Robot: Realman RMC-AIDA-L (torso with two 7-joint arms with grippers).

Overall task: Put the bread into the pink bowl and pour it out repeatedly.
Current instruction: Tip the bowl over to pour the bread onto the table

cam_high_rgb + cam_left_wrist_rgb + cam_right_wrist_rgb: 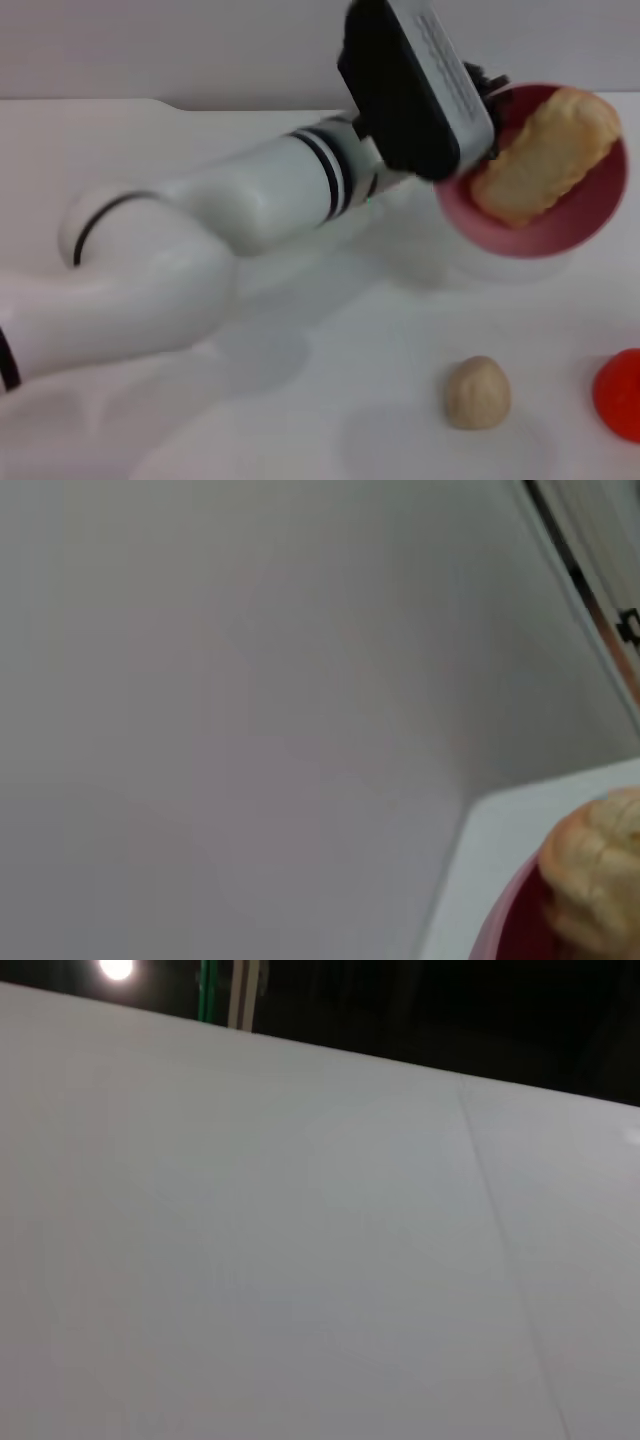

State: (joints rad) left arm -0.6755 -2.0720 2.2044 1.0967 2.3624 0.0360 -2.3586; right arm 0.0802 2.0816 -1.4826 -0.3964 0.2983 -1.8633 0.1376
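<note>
The pink bowl (545,238) hangs in the air at the back right of the head view, tilted with its opening facing me. The bread (545,155) lies slantwise inside it, pale tan side showing. My left arm reaches across from the left, and its black wrist block hides most of the left gripper (490,95), which holds the bowl by its left rim. The left wrist view catches a corner of the bowl (510,925) and one end of the bread (600,880). No part of the right gripper shows in any view.
A small round tan bun (477,393) sits on the white table (300,400) near the front. A red object (622,393) is cut off at the right edge. The right wrist view shows mostly a white surface.
</note>
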